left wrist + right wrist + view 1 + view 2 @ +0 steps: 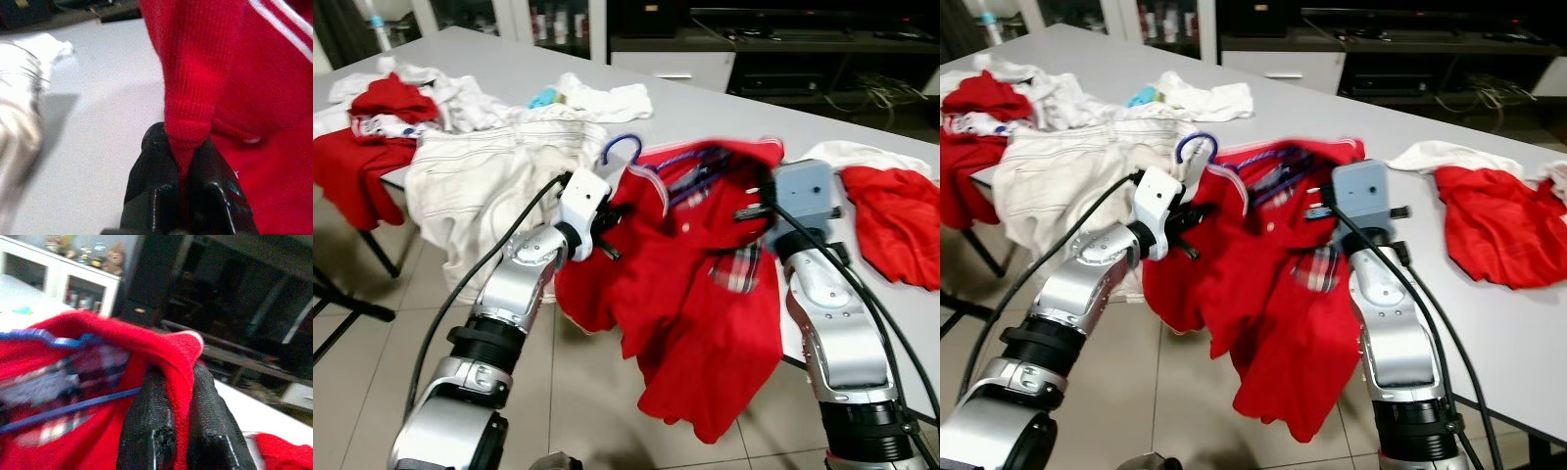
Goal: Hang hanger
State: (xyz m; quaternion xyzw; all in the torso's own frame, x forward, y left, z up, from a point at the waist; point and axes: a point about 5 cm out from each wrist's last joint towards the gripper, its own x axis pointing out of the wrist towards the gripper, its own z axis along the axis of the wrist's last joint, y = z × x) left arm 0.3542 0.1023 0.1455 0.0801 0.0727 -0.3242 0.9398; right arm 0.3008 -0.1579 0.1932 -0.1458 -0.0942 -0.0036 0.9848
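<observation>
A red polo shirt (695, 323) with a plaid inner collar hangs between my two arms above the table edge. A purple-blue hanger (625, 149) sits inside its neck, hook sticking up at the left shoulder. My left gripper (182, 161) is shut on a fold of the shirt's left shoulder; its fingers (607, 220) reach into the cloth. My right gripper (178, 382) is shut on the red collar edge at the other side, behind the grey wrist housing (806, 196). The hanger's bar (63, 409) runs across inside the shirt.
A grey table (724, 117) holds a cream garment (480, 181) draped over its near edge, red and white clothes (391, 103) at the far left, white cloth (607, 98) behind, and another red garment (901, 220) at the right. Tiled floor (587, 392) lies below; a dark TV cabinet (803, 49) stands behind.
</observation>
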